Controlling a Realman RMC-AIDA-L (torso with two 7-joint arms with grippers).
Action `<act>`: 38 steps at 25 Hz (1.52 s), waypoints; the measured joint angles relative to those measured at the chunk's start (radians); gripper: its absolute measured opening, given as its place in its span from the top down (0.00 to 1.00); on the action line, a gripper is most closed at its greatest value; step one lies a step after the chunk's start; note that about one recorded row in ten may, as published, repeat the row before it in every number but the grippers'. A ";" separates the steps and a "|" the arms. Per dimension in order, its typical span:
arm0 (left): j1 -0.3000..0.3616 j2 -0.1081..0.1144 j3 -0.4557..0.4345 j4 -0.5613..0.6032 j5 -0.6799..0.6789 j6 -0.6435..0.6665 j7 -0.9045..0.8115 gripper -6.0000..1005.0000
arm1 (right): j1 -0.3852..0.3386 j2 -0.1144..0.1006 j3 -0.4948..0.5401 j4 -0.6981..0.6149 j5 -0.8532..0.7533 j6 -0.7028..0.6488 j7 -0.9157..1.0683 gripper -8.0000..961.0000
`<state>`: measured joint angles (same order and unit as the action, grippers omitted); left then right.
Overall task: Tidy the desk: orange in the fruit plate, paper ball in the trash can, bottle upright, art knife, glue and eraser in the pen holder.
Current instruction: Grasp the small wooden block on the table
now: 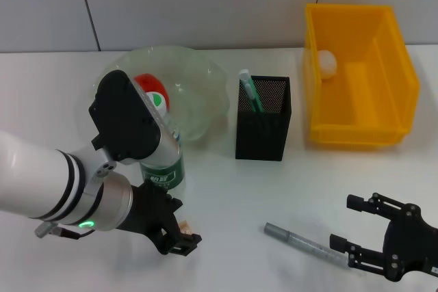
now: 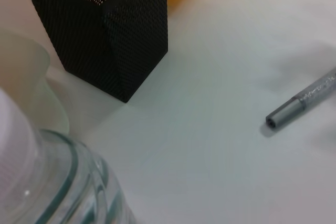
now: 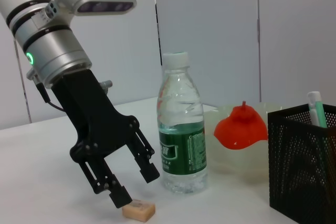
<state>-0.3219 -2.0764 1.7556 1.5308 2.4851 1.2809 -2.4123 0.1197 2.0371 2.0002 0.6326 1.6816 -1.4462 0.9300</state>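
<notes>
**Eraser sat right under your left gripper's fingertips**

You had the left gripper point(image 3: 128, 182) spread wide and pointed down at the table, and the eraser point(image 3: 139, 210) lay on the surface just below and between its fingers, almost touching the nearer tip. In the head view the same small tan block point(image 1: 183, 227) showed at the gripper's front edge, near the foot of the bottle point(image 1: 163, 169), which stood upright just behind it. The block lay flat, its long side running roughly across the gap between the fingers, so a straight drop looked enough to straddle it. Your left arm was plainly the nearer one; the right gripper point(image 1: 363, 227) hung spread and empty well off to the other side, beside a grey pen point(image 1: 304, 243). The pen holder point(image 1: 263, 120) stood beyond the bottle, so the bottle looked like the thing to steer around once the eraser was lifted
</notes>
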 joint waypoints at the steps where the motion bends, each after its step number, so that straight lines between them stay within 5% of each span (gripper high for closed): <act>1: 0.001 0.000 0.002 -0.005 0.004 -0.004 0.007 0.35 | 0.000 0.000 0.000 0.000 -0.001 -0.001 0.000 0.21; 21: -0.023 0.001 0.008 -0.083 0.011 -0.030 0.024 0.40 | 0.007 0.000 0.002 -0.005 -0.022 0.003 0.000 0.21; 27: -0.025 0.000 0.008 -0.084 0.030 -0.031 0.024 0.60 | 0.011 0.000 0.007 -0.007 -0.026 0.004 0.000 0.21; 38: -0.054 -0.001 0.010 -0.131 0.036 -0.032 0.024 0.59 | 0.014 0.003 0.008 -0.006 -0.040 0.002 0.006 0.21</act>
<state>-0.3763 -2.0772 1.7654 1.3999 2.5214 1.2484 -2.3887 0.1336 2.0398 2.0080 0.6264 1.6419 -1.4445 0.9356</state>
